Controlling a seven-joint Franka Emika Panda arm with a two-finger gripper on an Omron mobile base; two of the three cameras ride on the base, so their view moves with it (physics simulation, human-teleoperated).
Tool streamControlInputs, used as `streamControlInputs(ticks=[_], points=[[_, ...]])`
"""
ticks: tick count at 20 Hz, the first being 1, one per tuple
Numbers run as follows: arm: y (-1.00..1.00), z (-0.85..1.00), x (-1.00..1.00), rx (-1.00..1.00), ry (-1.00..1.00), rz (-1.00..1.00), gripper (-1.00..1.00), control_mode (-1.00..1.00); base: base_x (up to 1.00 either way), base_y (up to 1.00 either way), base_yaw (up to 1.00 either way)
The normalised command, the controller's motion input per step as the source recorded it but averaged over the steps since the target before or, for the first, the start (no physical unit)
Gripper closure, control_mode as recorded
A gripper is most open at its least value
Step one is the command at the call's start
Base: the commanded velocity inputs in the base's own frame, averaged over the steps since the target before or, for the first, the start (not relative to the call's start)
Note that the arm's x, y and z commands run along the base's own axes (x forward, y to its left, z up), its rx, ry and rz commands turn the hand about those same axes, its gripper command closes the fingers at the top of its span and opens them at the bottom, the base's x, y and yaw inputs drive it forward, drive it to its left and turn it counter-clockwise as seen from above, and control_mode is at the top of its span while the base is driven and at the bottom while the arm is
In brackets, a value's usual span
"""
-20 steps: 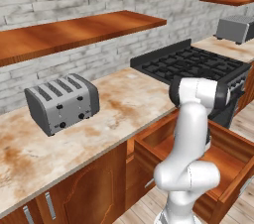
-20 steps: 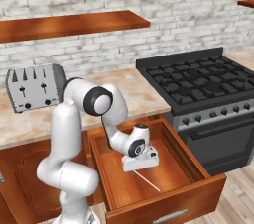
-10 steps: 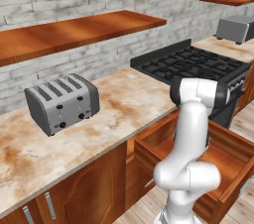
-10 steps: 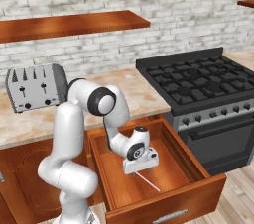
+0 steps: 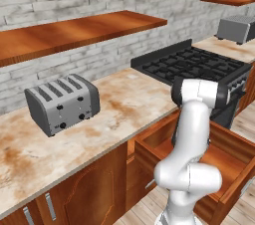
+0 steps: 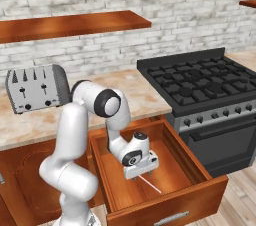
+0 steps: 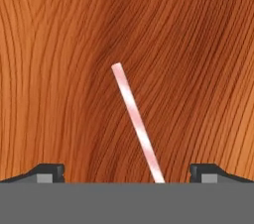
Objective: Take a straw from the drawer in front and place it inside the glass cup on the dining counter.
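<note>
The gripper [image 6: 141, 173] reaches down into the open drawer [image 6: 185, 167], its fingers [image 7: 48, 172] spread wide and holding nothing. The straw [image 7: 137, 122] lies flat on the drawer's wooden floor, running up between the two fingertips, touching neither.

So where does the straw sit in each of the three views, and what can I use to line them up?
Left base view: I can't make it out; the arm stands in front of the open drawer.
Right base view: the straw lies on the drawer floor, just on the near side of the gripper.
Hand view: the straw runs from the bottom centre up and slightly left, between the fingertips.
Shared landmark: the drawer's reddish wood floor.
</note>
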Motion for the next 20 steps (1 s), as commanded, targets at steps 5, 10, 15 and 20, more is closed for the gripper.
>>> streamControlInputs(ticks=[5,10,15,20], points=[[0.0,-0.15,0.21,0.0,0.0,0.01,-1.0,-1.0,0.0,0.0,0.0],[0.0,-0.14,0.32,0.0,0.0,0.01,-1.0,-1.0,0.0,0.0,0.0],[0.0,-0.18,0.2,0.0,0.0,0.0,-1.0,-1.0,0.0,0.0,0.0],[0.0,-0.29,0.1,0.0,0.0,0.0,-1.0,-1.0,0.0,0.0,0.0]])
